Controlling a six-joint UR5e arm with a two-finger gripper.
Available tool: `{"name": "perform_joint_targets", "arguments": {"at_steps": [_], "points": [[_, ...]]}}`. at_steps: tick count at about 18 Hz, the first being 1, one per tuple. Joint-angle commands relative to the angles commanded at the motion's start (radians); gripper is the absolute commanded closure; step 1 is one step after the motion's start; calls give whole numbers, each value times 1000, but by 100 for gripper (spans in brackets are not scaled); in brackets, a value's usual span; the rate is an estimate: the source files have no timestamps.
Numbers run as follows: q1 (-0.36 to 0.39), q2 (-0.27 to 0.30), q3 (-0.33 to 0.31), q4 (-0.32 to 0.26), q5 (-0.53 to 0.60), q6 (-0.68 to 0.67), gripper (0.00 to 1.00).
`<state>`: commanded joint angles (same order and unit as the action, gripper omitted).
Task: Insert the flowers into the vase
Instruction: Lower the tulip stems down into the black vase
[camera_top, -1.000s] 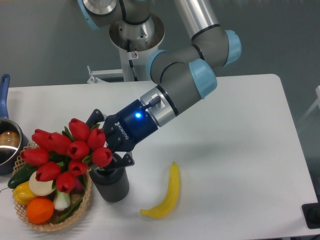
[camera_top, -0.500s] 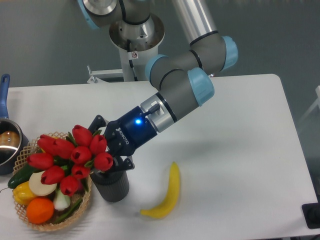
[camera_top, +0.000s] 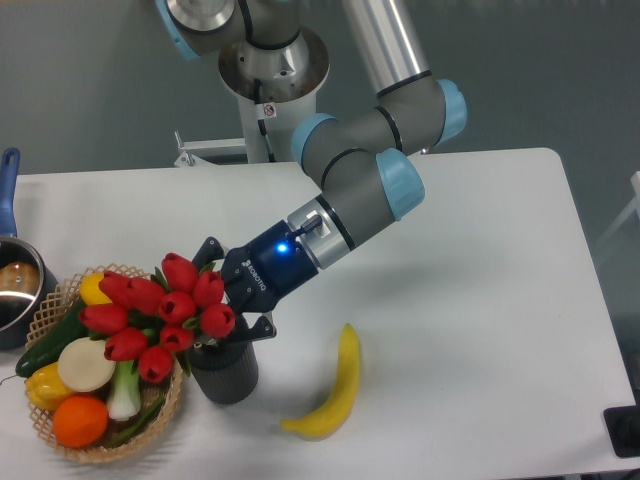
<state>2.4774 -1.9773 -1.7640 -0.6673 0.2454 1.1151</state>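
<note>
The flowers (camera_top: 163, 313) have shifted right, nearer over the vase (camera_top: 225, 372); red tulip heads lean left, stems clamped in the gripper (camera_top: 232, 313).

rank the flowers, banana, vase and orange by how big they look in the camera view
1. flowers
2. banana and vase, too close to rank: the banana is longer, the vase bulkier and partly hidden by the flowers
3. orange

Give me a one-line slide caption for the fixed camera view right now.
Claw holds the red tulips tilted over the grey vase, beside a produce basket and a banana.
</note>
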Motion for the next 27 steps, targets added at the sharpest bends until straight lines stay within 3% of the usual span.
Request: {"name": "perform_joint_targets", "arguments": {"at_steps": [10, 16, 19, 22, 27], "points": [[0, -2, -32, 0, 2, 35, 59], [0, -2, -60, 0, 3, 86, 53], [2, -2, -66, -2, 5, 89, 48], [2, -3, -66, -2, 14, 109, 32], [3, -5, -61, -3, 15, 115, 20]]}}
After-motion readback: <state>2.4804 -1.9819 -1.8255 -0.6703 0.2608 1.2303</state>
